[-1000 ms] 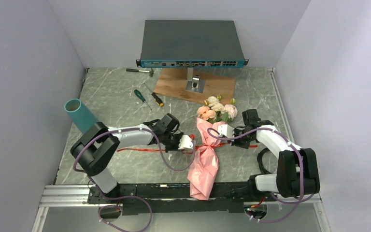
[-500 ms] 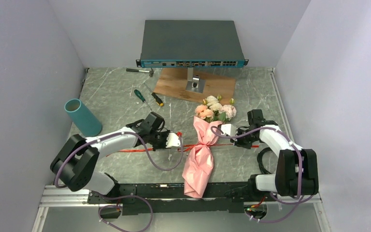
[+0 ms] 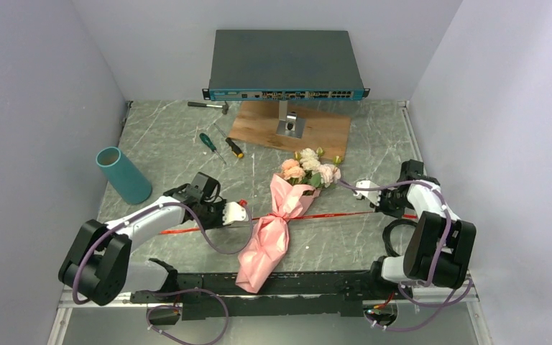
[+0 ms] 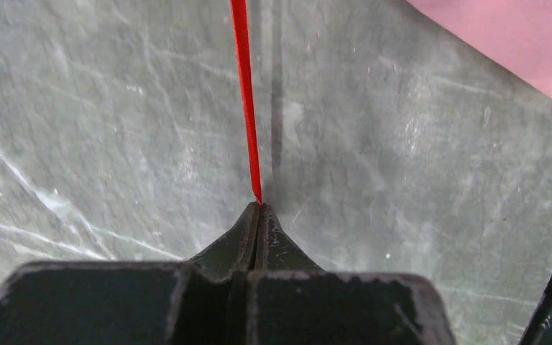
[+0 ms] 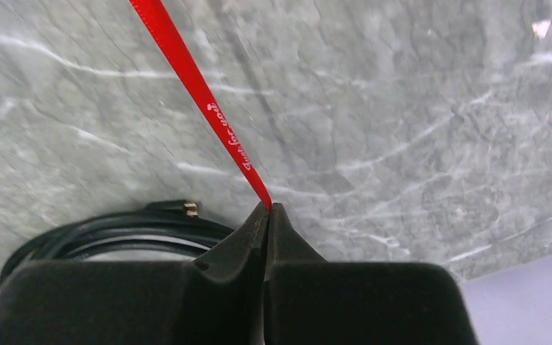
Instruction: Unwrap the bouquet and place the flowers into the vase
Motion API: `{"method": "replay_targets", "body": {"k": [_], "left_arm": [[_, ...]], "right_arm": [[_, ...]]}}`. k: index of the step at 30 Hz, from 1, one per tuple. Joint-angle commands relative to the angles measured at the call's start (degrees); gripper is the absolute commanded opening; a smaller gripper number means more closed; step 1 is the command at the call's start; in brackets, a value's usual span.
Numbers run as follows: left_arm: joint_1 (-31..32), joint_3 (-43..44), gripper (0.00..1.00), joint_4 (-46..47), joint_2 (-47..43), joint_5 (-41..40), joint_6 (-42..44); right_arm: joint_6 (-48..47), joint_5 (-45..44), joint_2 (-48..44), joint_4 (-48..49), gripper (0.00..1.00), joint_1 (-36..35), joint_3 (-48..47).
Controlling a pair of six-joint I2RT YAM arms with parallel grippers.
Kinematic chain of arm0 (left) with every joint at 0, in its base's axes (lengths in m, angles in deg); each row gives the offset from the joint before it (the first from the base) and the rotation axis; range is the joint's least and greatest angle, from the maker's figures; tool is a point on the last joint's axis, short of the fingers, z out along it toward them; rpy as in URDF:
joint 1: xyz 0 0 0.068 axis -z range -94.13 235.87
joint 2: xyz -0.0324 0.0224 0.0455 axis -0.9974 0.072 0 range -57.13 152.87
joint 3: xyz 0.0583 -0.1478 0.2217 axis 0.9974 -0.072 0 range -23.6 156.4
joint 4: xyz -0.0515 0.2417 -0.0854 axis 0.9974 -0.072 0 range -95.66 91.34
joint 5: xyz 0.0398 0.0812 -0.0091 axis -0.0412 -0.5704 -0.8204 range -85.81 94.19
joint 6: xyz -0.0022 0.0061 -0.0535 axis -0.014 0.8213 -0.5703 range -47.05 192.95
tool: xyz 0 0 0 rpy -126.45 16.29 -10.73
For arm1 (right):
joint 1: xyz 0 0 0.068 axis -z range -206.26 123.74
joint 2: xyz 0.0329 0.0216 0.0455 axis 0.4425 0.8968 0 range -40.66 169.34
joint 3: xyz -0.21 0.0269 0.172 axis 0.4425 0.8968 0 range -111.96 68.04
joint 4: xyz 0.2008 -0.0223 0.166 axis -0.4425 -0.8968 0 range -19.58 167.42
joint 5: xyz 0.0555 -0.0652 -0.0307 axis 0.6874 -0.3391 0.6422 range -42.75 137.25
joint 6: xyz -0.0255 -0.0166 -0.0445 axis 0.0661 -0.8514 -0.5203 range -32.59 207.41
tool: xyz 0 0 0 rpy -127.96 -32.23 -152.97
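Overhead and wrist views of a two-arm rig on a grey marble-patterned table (image 3: 180,154). The bouquet (image 3: 277,215), a bunch wrapped in crinkled pink paper, lies on its side at mid-table and serves as the reference. The flowers (image 3: 307,167), pink, peach and cream blooms with green leaves, emerge from its far end, and the paper tail reaches the near table edge. A thin red ribbon (image 3: 345,215) is tied around the waist of the bouquet and stretches out in a nearly straight line to both sides. The left gripper (image 4: 259,210), to the left of the bouquet, has its jaws pressed together on the ribbon. The right gripper (image 5: 268,210), to the right of the bouquet, is likewise clamped on the ribbon, beside a coiled black cable (image 5: 115,230). The vase (image 3: 122,175), a plain teal cylindrical tube, stands well apart from the bouquet, far to its left. Beyond the bouquet lie a flat wooden board (image 3: 259,126), two screwdrivers (image 3: 207,141), a hammer (image 3: 208,106) and a dark rack-mount network switch (image 3: 284,63).
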Motion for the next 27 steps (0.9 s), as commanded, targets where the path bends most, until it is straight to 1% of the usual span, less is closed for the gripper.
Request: {"method": "replay_targets", "body": {"k": [1,10,27], "left_arm": [[-2.3,-1.4,0.00,-5.6,-2.4,-1.6,3.3],[-3.5,-2.8,0.00,-6.4,-3.9,-1.9,3.6],[-4.8,-3.1,0.00,-6.6,-3.0,-2.1,4.7]], "right_arm": [[-5.9,-2.7,1.5,-1.3,0.00,3.2,-3.1],[-10.2,-5.0,7.9,0.3,0.00,11.0,-8.2],[-12.0,-7.6,16.1,4.7,0.00,17.4,-15.4]]}}
